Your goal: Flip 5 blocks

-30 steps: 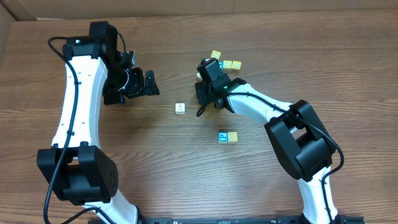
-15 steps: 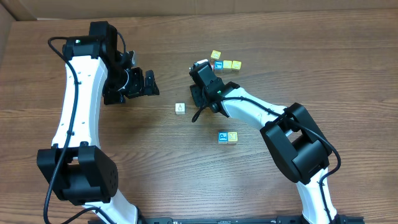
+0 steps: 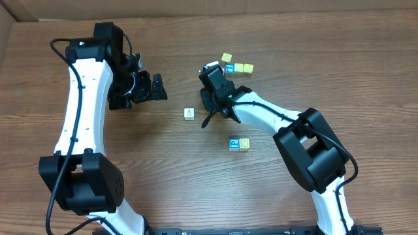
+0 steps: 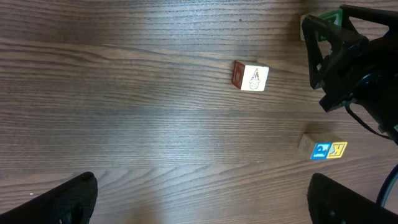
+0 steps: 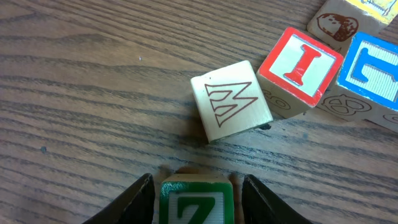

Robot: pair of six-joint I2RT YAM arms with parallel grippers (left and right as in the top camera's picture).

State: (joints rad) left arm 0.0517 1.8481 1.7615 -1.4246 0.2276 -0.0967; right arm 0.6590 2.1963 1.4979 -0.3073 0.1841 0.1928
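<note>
Closest in the right wrist view, the right gripper (image 5: 196,186) has a finger on either side of the green Z block (image 5: 196,208). Only thin dark lines separate the pads from the block's sides, so I cannot tell whether they are pressing on it. Just past it on the table (image 5: 93,93) lies a pale zigzag block (image 5: 231,101), turned slightly askew. Beyond that are the red-and-white I block (image 5: 300,70) and a blue-letter block (image 5: 373,78), side by side.

From overhead, the right arm (image 3: 274,121) stretches from the lower right up and to the left. Its wrist covers the green block, so only the wrist cameras show it.

The left arm (image 3: 81,98) climbs the left side and bends at the top. The left gripper (image 4: 208,199) points toward the middle, fingers spread wide and holding nothing.

A white block (image 3: 189,113) sits alone between the two grippers. The left wrist view shows its red side face, while the overhead view shows only its pale top. Nearer the right arm's base, the teal-blue block (image 3: 234,143) and the pale yellow block (image 3: 244,143) touch.
</note>
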